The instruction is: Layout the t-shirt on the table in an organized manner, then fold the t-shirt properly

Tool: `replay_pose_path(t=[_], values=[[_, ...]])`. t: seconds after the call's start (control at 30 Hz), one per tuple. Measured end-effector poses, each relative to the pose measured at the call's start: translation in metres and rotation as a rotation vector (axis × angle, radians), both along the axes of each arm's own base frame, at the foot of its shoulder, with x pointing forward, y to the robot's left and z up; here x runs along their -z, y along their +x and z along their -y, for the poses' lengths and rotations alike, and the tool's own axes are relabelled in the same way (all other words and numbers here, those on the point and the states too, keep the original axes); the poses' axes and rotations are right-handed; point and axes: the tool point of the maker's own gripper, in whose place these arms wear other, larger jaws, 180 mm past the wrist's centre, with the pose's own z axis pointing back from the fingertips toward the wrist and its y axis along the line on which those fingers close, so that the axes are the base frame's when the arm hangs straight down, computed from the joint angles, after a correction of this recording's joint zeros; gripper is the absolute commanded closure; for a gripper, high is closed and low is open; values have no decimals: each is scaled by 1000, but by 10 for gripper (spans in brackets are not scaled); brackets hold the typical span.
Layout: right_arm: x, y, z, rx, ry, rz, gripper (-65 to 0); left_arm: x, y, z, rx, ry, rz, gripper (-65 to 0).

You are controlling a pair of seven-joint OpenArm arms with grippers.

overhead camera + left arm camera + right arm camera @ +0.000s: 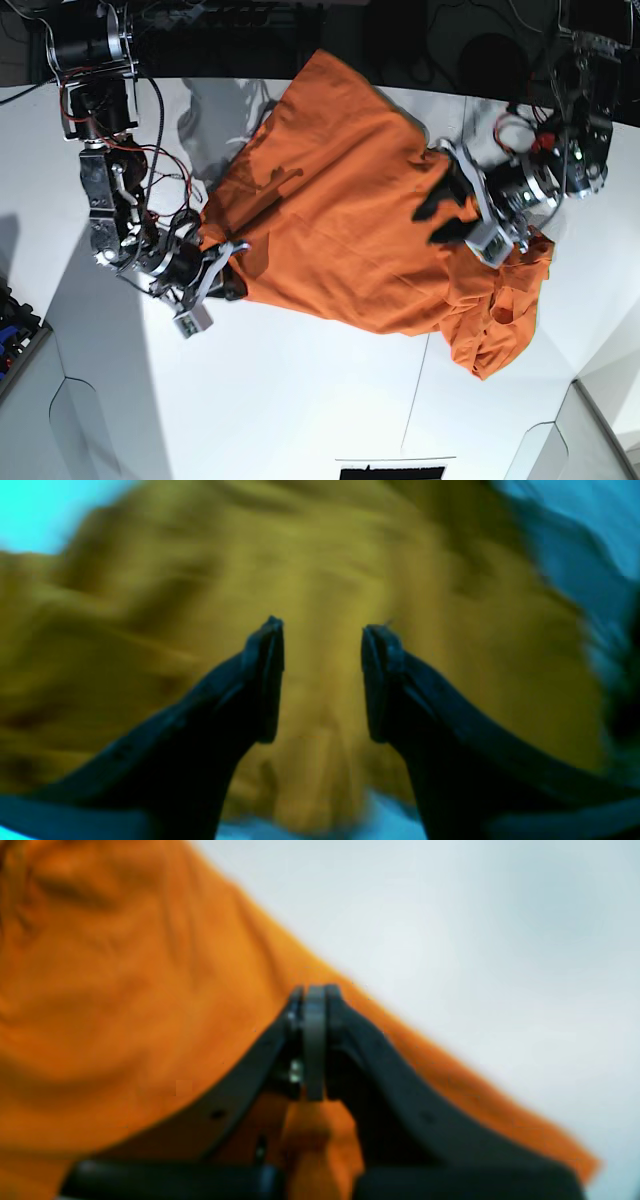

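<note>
The burnt-orange t-shirt (340,200) lies rumpled across the white table (300,400), reaching from the far edge to a bunched heap at the right (500,320). My left gripper (440,205) hovers over the shirt's right part. In the left wrist view this gripper (322,630) stands open, with blurred cloth (320,555) behind the gap and nothing between the fingers. My right gripper (232,272) is at the shirt's left corner. In the right wrist view it (315,990) is shut, with the shirt's edge (100,990) running under and past it over bare table (450,915).
A thin dark seam (415,390) runs across the near table. A dark flat object (390,470) sits at the front edge. Clutter (12,335) lies off the table's left side. Both arm bases and cables stand along the dark far edge.
</note>
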Motion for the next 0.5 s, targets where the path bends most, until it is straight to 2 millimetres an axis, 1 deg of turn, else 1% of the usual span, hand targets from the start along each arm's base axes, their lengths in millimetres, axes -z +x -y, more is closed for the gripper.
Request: replay_pose_path(t=[0.07,0.1,0.23,0.3,0.33,0.4,0.5], values=[[16,-10,-5,-38,-41,-37,0,8,26,-21,-84,8,-12,-264],[20,-12,-8,-45,-43,-42,0,9,38,-30,-118,10,-16,-265],[27,-16,-11,-56,-44,-58,0,-7,89,-60,-225,10,36,-264],[29,-18,-11,-54,-40,-52,0,-11,107,-73,-252,34,54,-264],[30,-18,-10,-56,-47,-50,0,-9,113,-80,-270,39,48,-264],[31,-18,-9,-60,-65,-54,0,2,118,-95,-312,41,8,-264],[32,-18,-7,-66,-91,-51,0,24,114,-116,-365,53,-63,-264]])
